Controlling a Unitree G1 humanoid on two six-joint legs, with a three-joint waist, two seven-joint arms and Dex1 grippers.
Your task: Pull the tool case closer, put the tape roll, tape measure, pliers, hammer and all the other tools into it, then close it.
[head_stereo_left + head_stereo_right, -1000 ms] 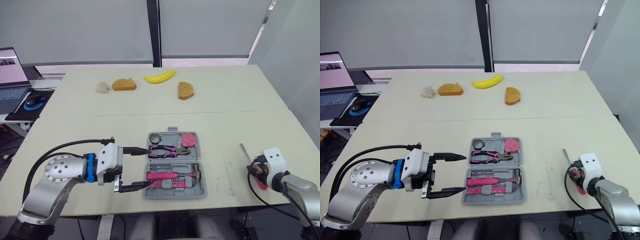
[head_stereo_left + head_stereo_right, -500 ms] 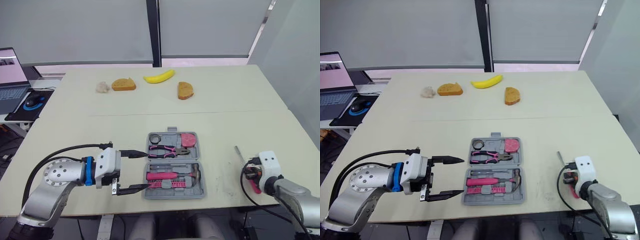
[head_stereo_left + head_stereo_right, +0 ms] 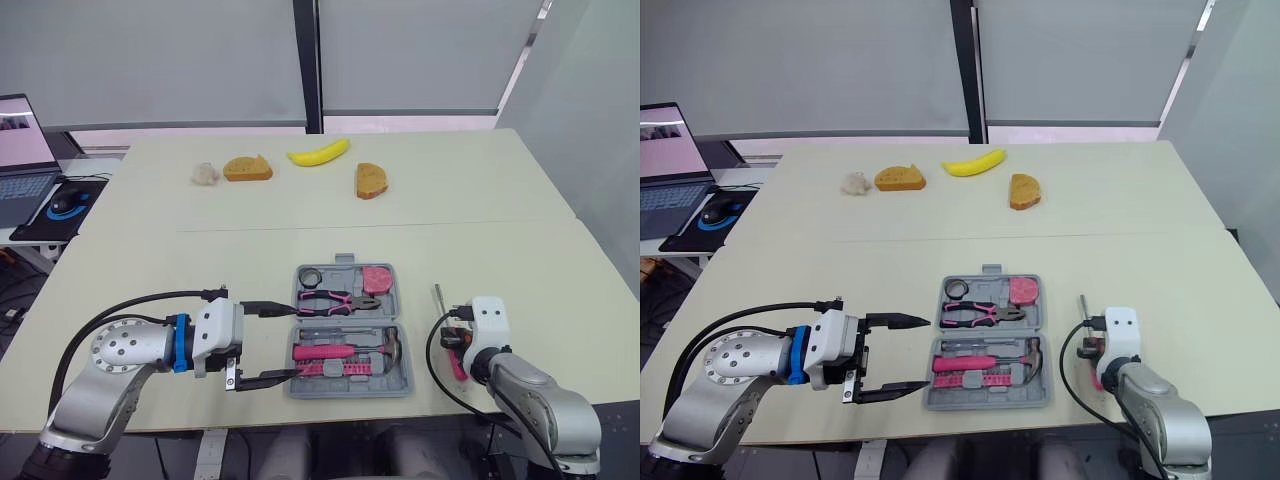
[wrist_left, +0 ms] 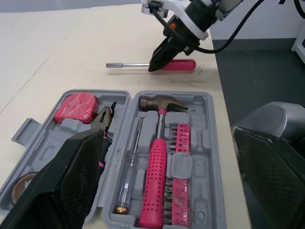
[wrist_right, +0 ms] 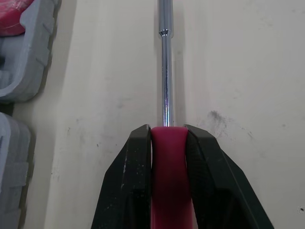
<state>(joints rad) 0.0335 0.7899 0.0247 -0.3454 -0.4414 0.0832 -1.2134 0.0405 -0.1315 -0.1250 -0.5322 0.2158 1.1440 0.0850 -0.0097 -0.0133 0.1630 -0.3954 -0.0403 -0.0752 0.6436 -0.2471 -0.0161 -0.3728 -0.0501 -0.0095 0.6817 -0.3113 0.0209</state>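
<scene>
The grey tool case [image 3: 402,382] lies open near the table's front edge. It holds a tape roll [image 3: 308,276], a pink tape measure [image 3: 377,278], pliers [image 3: 335,300], a pink-handled hammer [image 3: 345,351] and a row of bits. My left gripper [image 3: 296,340] stands open at the case's left side, one finger by the pliers half and one by the hammer half. Just right of the case, my right gripper [image 5: 167,131] is shut on the pink handle of a screwdriver [image 5: 166,86], whose steel shaft [image 3: 438,297] points away over the table.
At the far side lie a banana [image 3: 319,153], two bread pieces [image 3: 248,168] [image 3: 371,181] and a white crumpled lump [image 3: 205,174]. A laptop [image 3: 20,150] and a mouse [image 3: 65,203] sit on a side desk to the left.
My right gripper has carried the screwdriver leftward, from near the table's right edge to just beside the case. The left gripper has barely moved.
</scene>
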